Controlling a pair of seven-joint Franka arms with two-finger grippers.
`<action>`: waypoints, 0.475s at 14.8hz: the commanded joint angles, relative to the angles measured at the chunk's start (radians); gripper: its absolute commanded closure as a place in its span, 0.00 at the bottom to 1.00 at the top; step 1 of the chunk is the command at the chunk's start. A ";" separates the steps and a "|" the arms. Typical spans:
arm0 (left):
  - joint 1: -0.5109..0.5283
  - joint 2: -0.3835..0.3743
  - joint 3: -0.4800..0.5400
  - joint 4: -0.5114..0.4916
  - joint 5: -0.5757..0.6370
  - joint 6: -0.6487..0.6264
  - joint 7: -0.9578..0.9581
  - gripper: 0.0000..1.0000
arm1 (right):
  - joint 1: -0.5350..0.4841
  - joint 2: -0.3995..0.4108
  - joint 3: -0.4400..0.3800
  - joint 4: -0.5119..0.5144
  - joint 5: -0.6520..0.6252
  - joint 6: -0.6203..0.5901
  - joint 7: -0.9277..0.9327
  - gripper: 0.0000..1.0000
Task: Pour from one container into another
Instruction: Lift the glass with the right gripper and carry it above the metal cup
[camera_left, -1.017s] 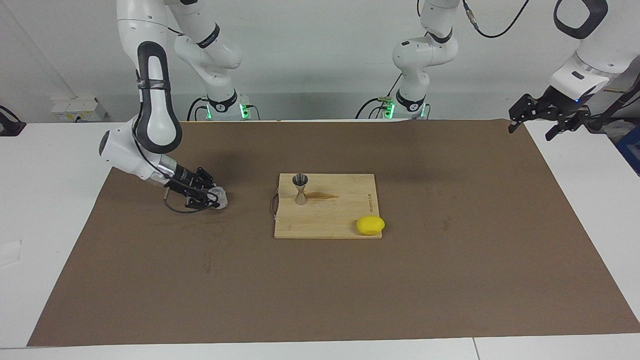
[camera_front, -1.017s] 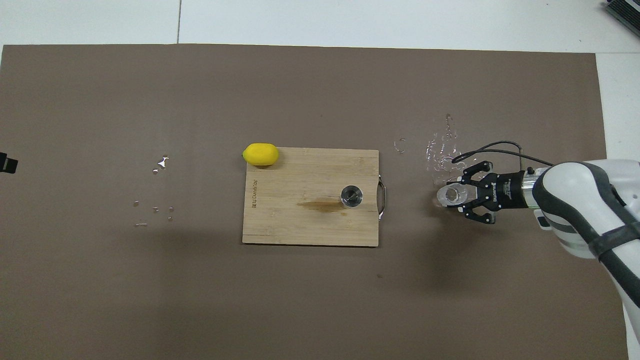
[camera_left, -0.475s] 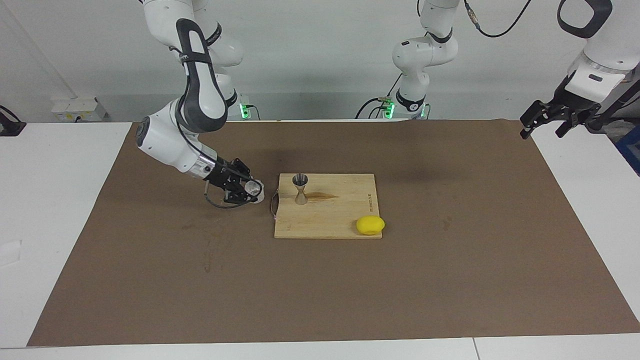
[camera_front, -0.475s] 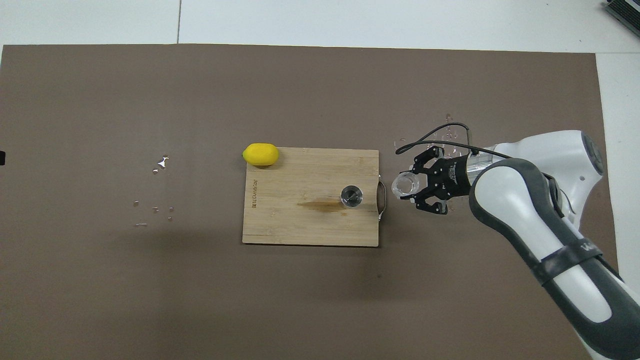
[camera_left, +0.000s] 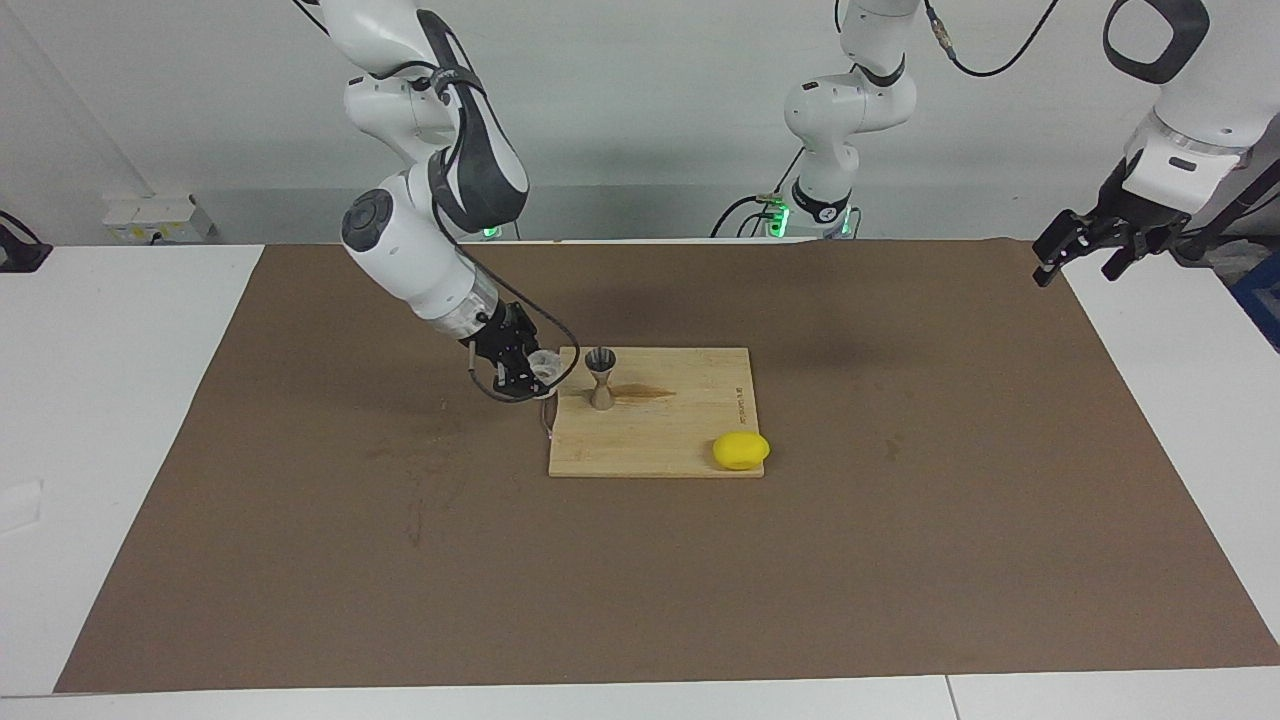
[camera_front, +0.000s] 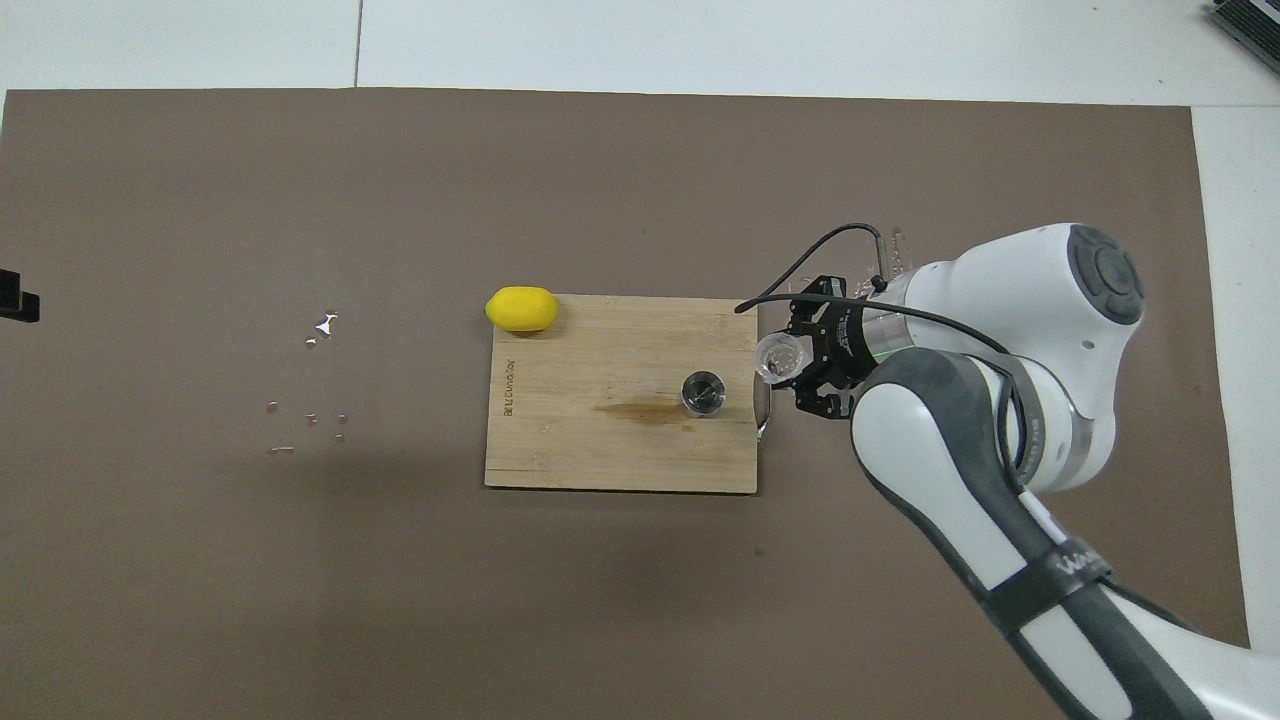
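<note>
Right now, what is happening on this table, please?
The right gripper is shut on a small clear cup and holds it over the handle edge of the wooden cutting board, beside the silvery hourglass-shaped metal jigger standing there. Nothing is poured yet. A yellow lemon lies at the board's corner. The left gripper waits, open, at the table's end.

We saw bright, even light from overhead. Soft, blurred shadows lay on the brown mat (camera_left: 900, 560) beneath the arms. Small wet spots (camera_front: 322, 325) glared white. Both views stayed sharp throughout.
</note>
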 joint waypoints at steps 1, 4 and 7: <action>-0.045 -0.023 0.021 -0.030 0.019 0.011 -0.021 0.00 | 0.037 0.025 0.000 0.066 -0.106 -0.017 0.099 1.00; -0.070 -0.023 0.045 -0.029 0.019 0.008 -0.021 0.00 | 0.088 0.037 -0.001 0.093 -0.200 -0.018 0.174 1.00; -0.072 -0.016 0.047 -0.018 0.017 -0.003 -0.021 0.00 | 0.125 0.037 0.000 0.103 -0.318 -0.018 0.209 1.00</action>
